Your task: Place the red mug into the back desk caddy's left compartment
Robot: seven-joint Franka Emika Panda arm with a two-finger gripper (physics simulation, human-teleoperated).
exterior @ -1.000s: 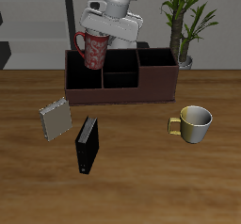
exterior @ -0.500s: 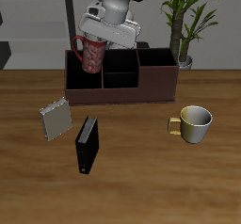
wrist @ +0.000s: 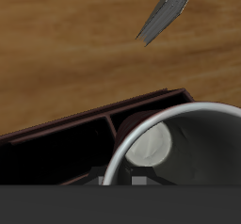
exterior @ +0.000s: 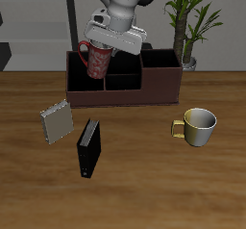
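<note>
We saw the gripper [exterior: 108,46] grasping the red mug [exterior: 99,61], tilted above the back desk caddy [exterior: 123,90].

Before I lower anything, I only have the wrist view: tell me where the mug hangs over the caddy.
Observer: The red mug, held in the pincer, hangs over the left compartment of the back desk caddy, not the middle sections.
Operator: Give me the handle direction.
Observer: It points toward the caddy's nearest end wall.
Operator: Report what lies out front.
Observer: A yellow mug, a grey book and a black book sit on the table, apart from the caddy.
</note>
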